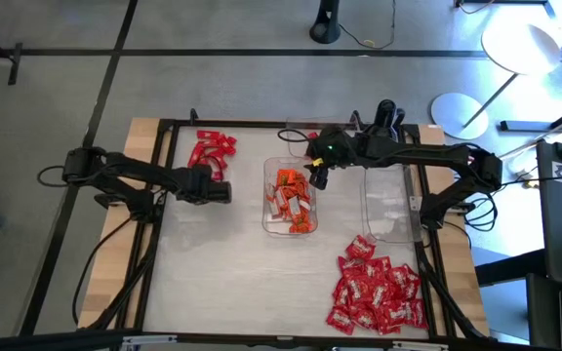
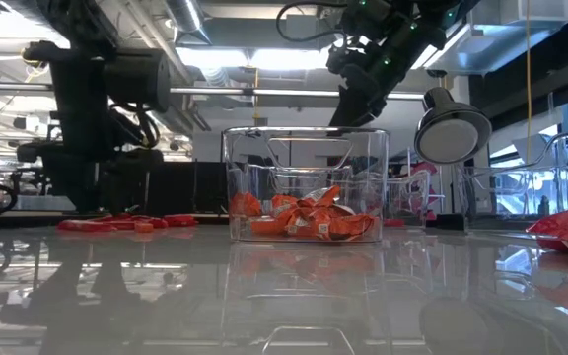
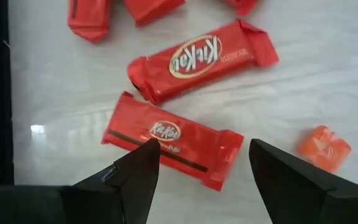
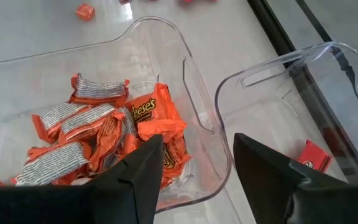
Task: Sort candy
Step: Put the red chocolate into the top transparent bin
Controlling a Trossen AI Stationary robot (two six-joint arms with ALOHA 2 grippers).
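The candy lies in three groups. Red bars (image 1: pixel 211 151) are loose on the table at the far left, orange wrapped ones (image 1: pixel 291 200) fill the middle clear tray (image 1: pixel 273 226), and a red heap (image 1: pixel 374 297) sits near the right front. My left gripper (image 3: pixel 197 180) hovers open over a red bar (image 3: pixel 173 146), touching nothing; a small orange sweet (image 3: pixel 324 148) lies beside it. My right gripper (image 4: pixel 197 168) hangs open above the far end of the middle tray (image 4: pixel 185 74), with nothing between its fingers.
A second clear tray (image 1: pixel 390 210) stands to the right of the middle one, and a third, behind the middle one, has a red sweet (image 4: pixel 316 155) in it. A black frame (image 1: pixel 164 175) borders the work surface. Bare table lies at the near centre and left.
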